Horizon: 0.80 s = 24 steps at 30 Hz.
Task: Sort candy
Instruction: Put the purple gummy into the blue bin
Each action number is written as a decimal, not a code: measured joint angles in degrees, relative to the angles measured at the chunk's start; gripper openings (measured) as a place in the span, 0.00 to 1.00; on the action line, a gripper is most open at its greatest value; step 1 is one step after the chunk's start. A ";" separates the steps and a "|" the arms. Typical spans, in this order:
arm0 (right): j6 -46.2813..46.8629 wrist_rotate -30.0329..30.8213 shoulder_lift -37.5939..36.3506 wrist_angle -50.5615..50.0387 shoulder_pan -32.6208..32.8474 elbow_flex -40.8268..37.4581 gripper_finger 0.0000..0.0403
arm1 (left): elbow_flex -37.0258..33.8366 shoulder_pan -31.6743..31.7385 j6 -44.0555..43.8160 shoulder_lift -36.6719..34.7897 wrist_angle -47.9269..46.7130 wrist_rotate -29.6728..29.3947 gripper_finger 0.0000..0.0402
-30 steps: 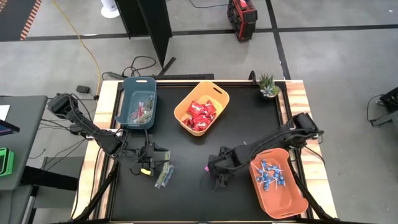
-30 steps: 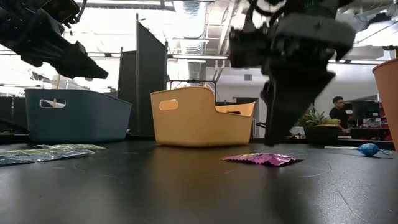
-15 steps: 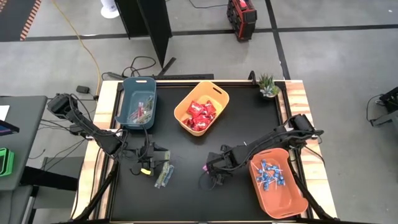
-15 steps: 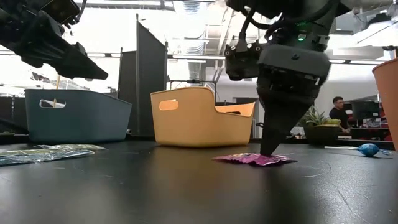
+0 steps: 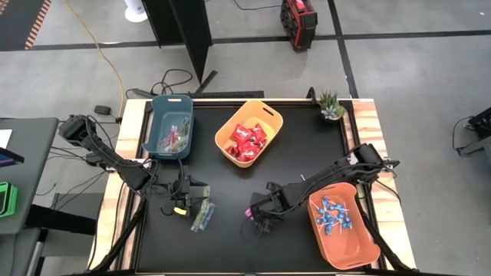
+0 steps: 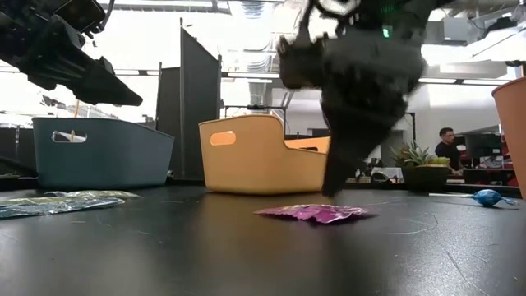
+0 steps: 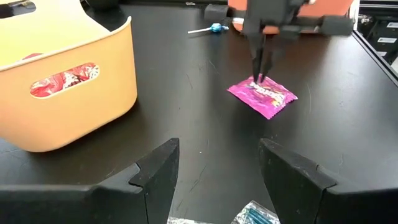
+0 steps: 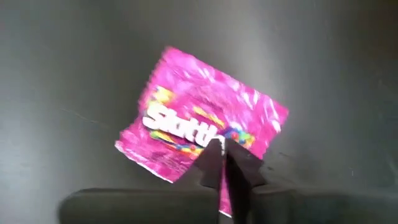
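Pinching one edge of the magenta packet, our right gripper stands directly over it, fingers closed; the packet lies flat on the tabletop, far nearer than our open left gripper.

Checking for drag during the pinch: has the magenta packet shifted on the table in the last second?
Yes. In the low view the magenta packet now lies farther left, closer under the yellow bin, with the right gripper on it.

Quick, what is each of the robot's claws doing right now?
Left gripper: open, holding nothing, hovering above the table.
Right gripper: shut, pinching the edge of the magenta candy packet lying on the table.
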 joint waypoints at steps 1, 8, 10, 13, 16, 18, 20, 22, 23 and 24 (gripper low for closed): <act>-0.15 0.01 -0.12 0.18 -0.02 0.51 0.14 | 0.00 0.00 0.00 0.00 0.00 0.00 0.53; -2.92 0.44 0.74 0.44 1.15 0.67 0.56 | 0.00 0.00 -0.13 0.00 0.02 0.00 0.53; -3.99 0.44 1.65 0.27 1.67 0.68 0.68 | 0.00 0.00 -0.17 0.00 0.02 0.00 0.53; -4.73 1.36 2.69 0.48 1.94 0.76 0.81 | 0.00 -0.01 -0.20 0.00 -0.03 0.00 0.53; -4.70 2.18 3.52 1.22 1.41 0.90 0.88 | 0.00 0.00 -0.20 0.00 -0.04 0.00 0.53; -4.63 2.57 3.64 0.87 1.04 0.90 0.90 | 0.00 0.00 -0.20 0.00 -0.01 0.00 0.53; -4.50 2.28 4.92 1.14 0.56 1.05 0.90 | 0.00 0.00 -0.20 0.00 -0.04 0.00 0.53; -4.55 0.86 6.04 1.10 0.26 1.11 0.89 | 0.00 0.00 -0.20 0.00 -0.02 0.00 0.53; -4.65 0.01 6.74 1.25 0.00 1.19 0.88 | 0.00 0.00 -0.20 0.00 -0.01 0.00 0.53; -4.69 -0.69 7.16 1.29 -0.16 1.21 0.87 | 0.00 -0.01 -0.20 0.00 -0.05 0.00 0.53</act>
